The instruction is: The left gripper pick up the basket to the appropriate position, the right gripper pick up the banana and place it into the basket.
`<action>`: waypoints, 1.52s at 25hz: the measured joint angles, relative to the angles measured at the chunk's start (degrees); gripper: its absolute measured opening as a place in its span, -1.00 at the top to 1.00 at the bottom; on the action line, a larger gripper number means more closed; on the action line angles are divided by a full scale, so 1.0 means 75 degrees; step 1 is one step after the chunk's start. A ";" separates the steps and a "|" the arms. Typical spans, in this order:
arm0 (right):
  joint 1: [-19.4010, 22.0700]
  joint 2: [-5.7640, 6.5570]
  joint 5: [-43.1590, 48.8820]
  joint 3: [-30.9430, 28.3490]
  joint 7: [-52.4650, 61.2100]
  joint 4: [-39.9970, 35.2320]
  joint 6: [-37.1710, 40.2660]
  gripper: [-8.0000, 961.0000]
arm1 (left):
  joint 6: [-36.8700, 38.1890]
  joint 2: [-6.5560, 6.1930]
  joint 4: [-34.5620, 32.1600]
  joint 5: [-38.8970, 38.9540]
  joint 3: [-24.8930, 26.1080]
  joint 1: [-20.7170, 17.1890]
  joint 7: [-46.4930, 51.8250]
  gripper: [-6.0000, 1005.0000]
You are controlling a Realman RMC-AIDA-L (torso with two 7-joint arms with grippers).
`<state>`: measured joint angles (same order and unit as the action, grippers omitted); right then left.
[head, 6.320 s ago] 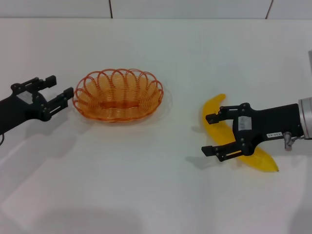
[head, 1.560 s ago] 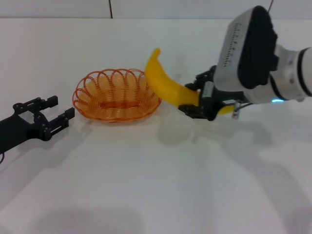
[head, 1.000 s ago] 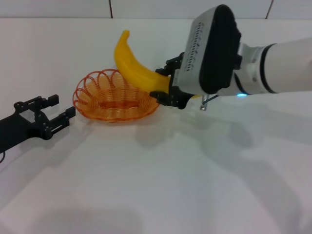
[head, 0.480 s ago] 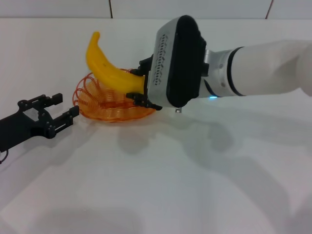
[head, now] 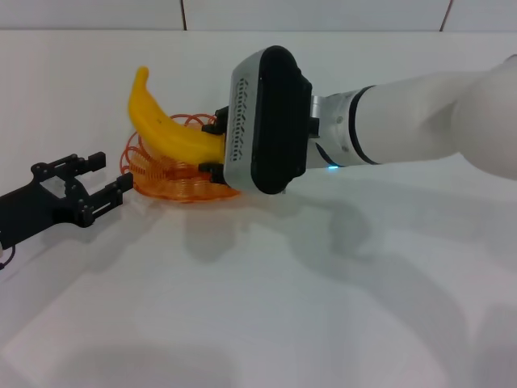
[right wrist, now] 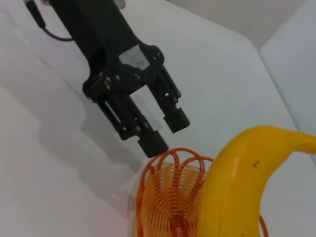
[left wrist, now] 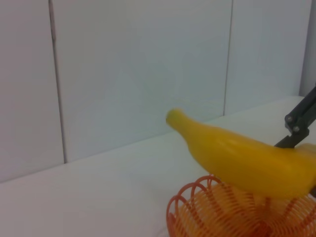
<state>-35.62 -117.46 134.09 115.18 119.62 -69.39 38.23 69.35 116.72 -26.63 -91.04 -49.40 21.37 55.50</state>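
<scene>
Yellow plastic catches the eye first: the banana (head: 166,132) hangs in the air directly over the basket (head: 157,176), clamped at its near end by the right tool (head: 212,148), whose fingers barely show past the bulky black-and-white wrist. Its long axis runs across the basket's length, slanting upward from the gripped end toward the far tip, which points up and off to the robot's left, past the far rim. So the thing to be dropped is already above its target; what remains, I'd judge, is to lower it and tip it flatter so it settles inside the wire loops rather than teetering over the scalloped edge. The raised tip could catch or overhang the rim if it is let go at this slant.

The left tool (head: 95,186) sits low on the white worktop (head: 266,307), just beside the basket's left end, with its two fingers spread apart and nothing between them. From the right wrist view it points at the rim of the basket (right wrist: 168,197) but stands just clear of the wire. The basket rests on the worktop.

Compared with a second and a half ago, the right arm has carried the banana from beyond the basket's right rim to squarely over it. The left tool has edged a little closer to the basket, and is open as it was then.
</scene>
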 joint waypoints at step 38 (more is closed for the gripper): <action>0.1511 0.0065 -0.2511 -0.2141 -0.2461 -0.1053 0.2344 -0.60 | -0.0059 0.0000 0.0094 0.0066 -0.0081 -0.0026 -0.0087 -0.16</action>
<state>-24.29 -116.97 115.25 99.12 101.16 -77.29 55.81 68.91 116.72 -25.93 -90.54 -50.01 21.18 54.85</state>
